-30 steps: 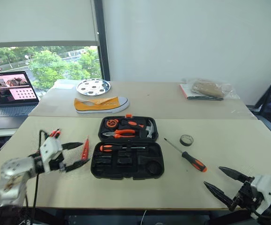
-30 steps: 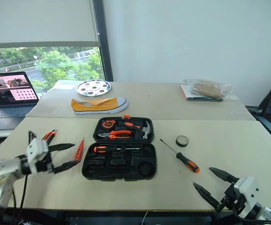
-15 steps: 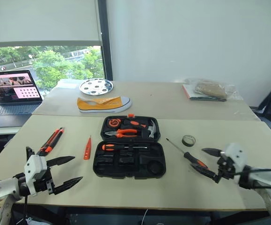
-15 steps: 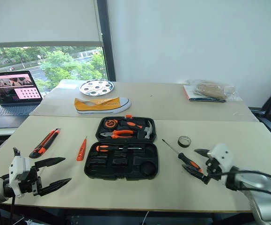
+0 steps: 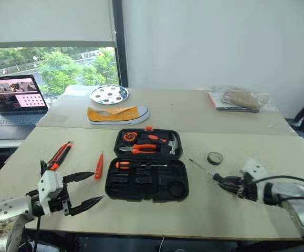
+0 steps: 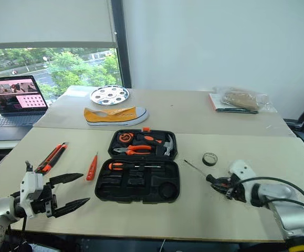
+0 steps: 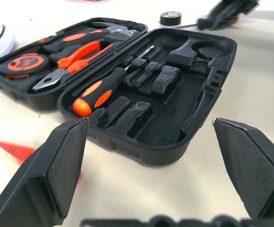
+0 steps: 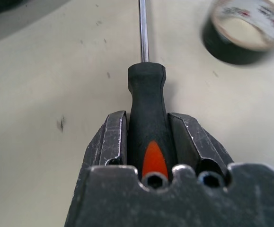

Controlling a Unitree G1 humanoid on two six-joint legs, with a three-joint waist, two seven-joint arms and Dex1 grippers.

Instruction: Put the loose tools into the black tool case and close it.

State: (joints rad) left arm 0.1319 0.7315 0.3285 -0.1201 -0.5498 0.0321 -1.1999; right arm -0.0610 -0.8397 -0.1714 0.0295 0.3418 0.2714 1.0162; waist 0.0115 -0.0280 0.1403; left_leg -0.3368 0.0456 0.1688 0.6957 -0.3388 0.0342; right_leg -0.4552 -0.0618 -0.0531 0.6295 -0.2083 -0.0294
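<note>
Right hand on screwdriver handle; black tool case lies to its left, open.

The right hand (image 8: 147,142) is clamped on the black-and-orange handle of the screwdriver (image 8: 146,101), which lies flat on the bench (image 5: 230,210) with its shaft pointing away from the hand along the hand's own line, toward the middle of the case's right side. The black tool case (image 5: 145,179) sits open at mid-bench, just left of the shaft tip, and its long axis runs across the bench. The roll of tape (image 5: 214,157) lies just beyond the screwdriver. The left hand (image 5: 83,186) hovers with fingers wide apart at the case's left side, nearer to the tester screwdriver (image 5: 97,166) and utility knife (image 5: 59,156). Judgement: the lift must swing the screwdriver leftward and turn it parallel to the case's long recesses.
</note>
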